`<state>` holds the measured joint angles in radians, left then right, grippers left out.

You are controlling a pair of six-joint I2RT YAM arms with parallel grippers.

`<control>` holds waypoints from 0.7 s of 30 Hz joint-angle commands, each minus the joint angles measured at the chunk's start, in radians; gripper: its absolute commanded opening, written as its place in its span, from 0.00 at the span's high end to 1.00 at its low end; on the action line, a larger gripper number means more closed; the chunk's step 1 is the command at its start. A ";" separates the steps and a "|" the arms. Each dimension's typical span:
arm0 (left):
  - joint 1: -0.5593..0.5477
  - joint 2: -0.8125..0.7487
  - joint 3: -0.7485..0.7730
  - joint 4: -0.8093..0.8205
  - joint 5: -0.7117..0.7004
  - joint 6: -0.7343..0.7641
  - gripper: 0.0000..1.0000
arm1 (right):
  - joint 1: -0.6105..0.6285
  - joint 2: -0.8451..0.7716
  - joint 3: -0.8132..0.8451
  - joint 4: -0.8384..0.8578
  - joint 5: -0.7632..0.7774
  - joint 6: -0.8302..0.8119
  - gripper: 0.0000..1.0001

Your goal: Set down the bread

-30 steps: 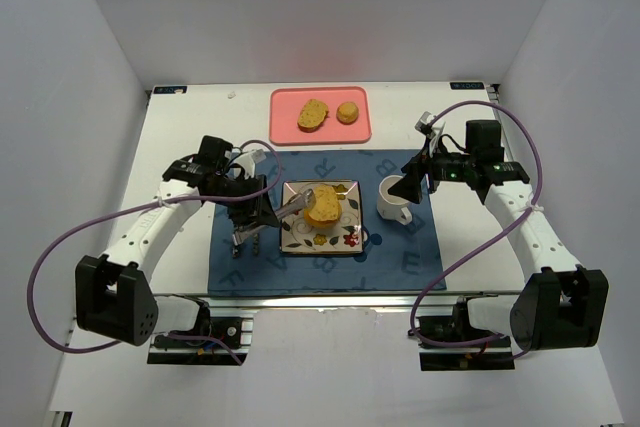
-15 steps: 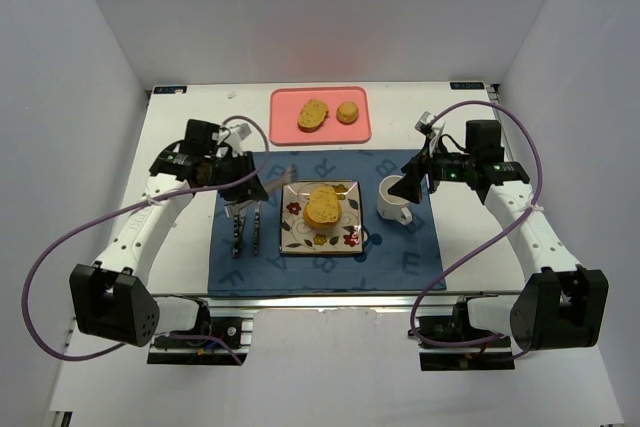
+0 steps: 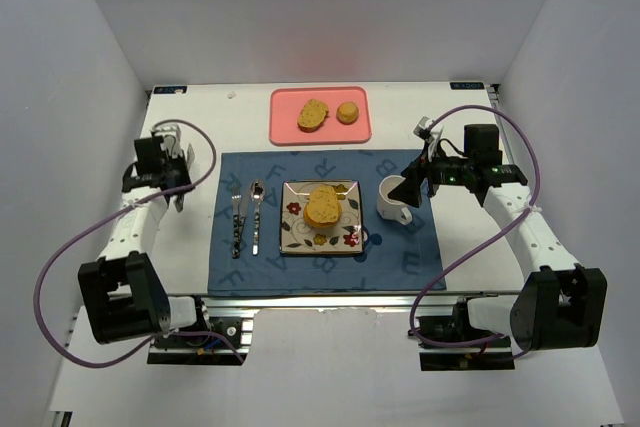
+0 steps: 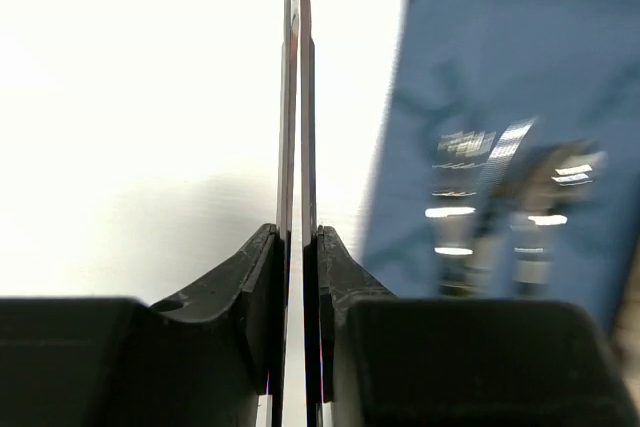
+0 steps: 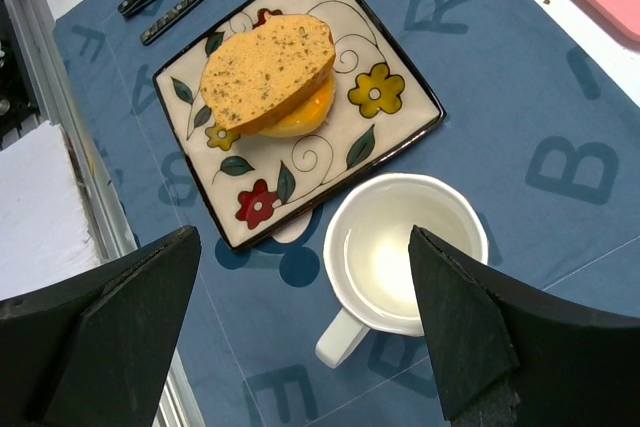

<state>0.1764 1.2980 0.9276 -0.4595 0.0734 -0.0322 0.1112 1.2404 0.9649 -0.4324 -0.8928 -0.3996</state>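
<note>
Though beneath one slice [image 5: 268, 69], one bread [image 5: 315, 105]

Blue mat [image 5: 490, 87] bears pale letters R, B, E (scattered).

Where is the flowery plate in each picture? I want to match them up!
Top camera: the flowery plate sits in the middle, on the blue mat, between the cutlery and the white cup.
Left wrist camera: the plate is not clearly in it; only the mat and blurry cutlery show.
Right wrist camera: the plate is up and left of the middle, just above the cup.
Shared landmark: the blue mat, seen in all three.
</note>
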 commanded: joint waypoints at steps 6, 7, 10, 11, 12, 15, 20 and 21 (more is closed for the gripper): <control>0.058 0.122 -0.145 0.318 0.006 0.296 0.86 | -0.007 -0.025 0.005 0.009 0.005 -0.050 0.11; 0.063 0.135 -0.139 0.329 0.003 0.299 0.84 | -0.007 -0.028 0.000 0.008 0.009 -0.053 0.11; 0.074 0.201 -0.124 0.314 -0.009 0.308 0.72 | -0.008 -0.035 -0.011 0.000 0.015 -0.056 0.11; 0.074 0.211 -0.124 0.314 -0.021 0.308 0.69 | -0.008 -0.032 -0.012 -0.002 0.017 -0.056 0.11; 0.074 0.227 -0.130 0.318 -0.032 0.305 0.64 | -0.010 -0.033 -0.011 -0.002 0.017 -0.056 0.11; 0.074 0.236 -0.148 0.331 -0.046 0.279 0.57 | -0.016 -0.025 0.001 -0.005 0.015 -0.054 0.11; 0.072 0.225 -0.167 0.334 -0.017 0.235 0.37 | -0.016 -0.010 0.021 -0.011 0.012 -0.059 0.11; 0.074 0.216 -0.173 0.332 -0.017 0.230 0.29 | -0.016 -0.010 0.024 -0.011 0.008 -0.059 0.11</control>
<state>0.2466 1.5494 0.7700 -0.1524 0.0399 0.2237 0.0990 1.2331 0.9630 -0.4431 -0.8730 -0.4435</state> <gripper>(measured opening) 0.661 0.895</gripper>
